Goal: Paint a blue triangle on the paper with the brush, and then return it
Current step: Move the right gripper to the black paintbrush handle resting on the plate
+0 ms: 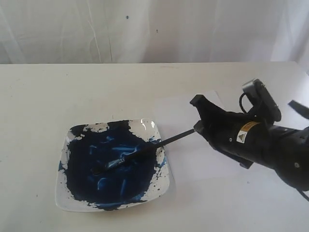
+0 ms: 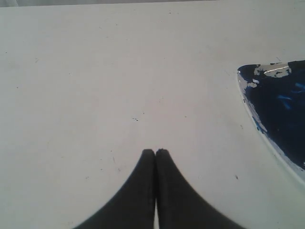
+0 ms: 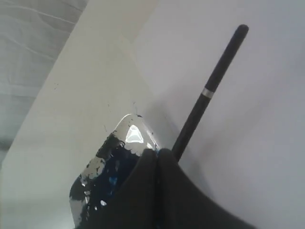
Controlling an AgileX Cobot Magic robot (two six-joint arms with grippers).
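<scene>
My right gripper [image 1: 197, 127] is shut on nothing near the black handle of the brush [image 1: 145, 151]. The brush slants down into the square white dish [image 1: 148, 126], its silver ferrule and bristle tip resting in the dark blue paint. In the right wrist view the shut fingertips [image 3: 157, 151] hide part of the handle, and the rest of the brush [image 3: 209, 89] runs out over the paper [image 3: 257, 133]. The white paper [image 1: 176, 113] lies right of the dish, partly under my right arm. No blue triangle shows on its visible part. My left gripper [image 2: 155, 151] is shut on nothing above bare tabletop.
The dish [image 2: 248, 81] edge shows at one side of the left wrist view. A white curtain [image 1: 145, 29] hangs behind the table's far edge. The cream tabletop [image 1: 58, 96] stretches left of and behind the dish.
</scene>
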